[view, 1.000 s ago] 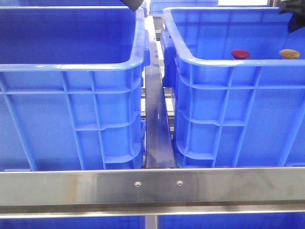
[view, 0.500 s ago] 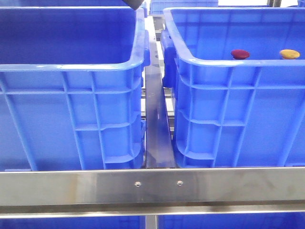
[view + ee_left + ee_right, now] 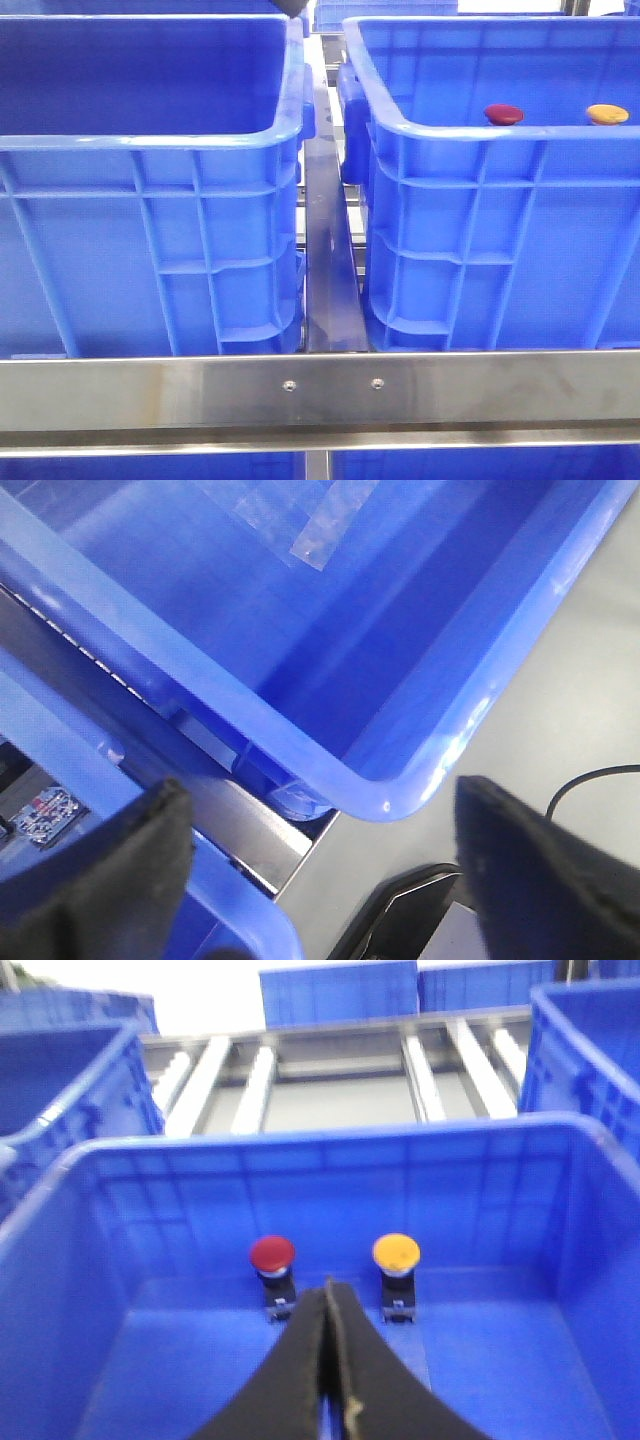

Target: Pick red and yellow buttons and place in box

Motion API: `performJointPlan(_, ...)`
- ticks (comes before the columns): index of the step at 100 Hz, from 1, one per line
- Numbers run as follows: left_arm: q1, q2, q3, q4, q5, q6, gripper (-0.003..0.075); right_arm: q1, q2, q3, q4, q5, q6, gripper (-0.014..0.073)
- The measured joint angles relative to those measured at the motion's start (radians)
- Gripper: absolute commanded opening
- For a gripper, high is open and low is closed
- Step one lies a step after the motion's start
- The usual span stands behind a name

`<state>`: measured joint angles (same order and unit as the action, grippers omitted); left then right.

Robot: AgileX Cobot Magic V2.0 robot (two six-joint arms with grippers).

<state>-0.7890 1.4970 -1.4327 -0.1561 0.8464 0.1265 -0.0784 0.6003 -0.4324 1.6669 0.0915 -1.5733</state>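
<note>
Steel rail (image 3: 330, 250) separates left crate (image 3: 150, 230) from box (image 3: 500, 230).

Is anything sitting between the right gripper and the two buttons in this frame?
Nothing visible does. In the right wrist view the right gripper, fingers closed together, points across bare crate floor toward the red button and yellow button, both standing inside the blue crate.

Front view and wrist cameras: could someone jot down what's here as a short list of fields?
Red button: inside right crate
Yellow button: same crate, beside the red one, apart
Left crate: no buttons visible inside
Right tool: shut, holding nothing, above right crate, pointing between both buttons
Left tool: open, holding nothing, over a crate's corner
</note>
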Motion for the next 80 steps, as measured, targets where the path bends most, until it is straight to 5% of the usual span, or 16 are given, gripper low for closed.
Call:
performJointPlan(55,0.0,-0.085,0.0,0.004,0.0,0.0,0.0041,0.0,-0.465,0.196,0.0,0.011,0.0,-0.0069)
performJointPlan(80,0.0,-0.175,0.002,0.006,0.0,0.0,-0.002,0.0,-0.466,0.196,0.0,0.012,0.0,-0.0069)
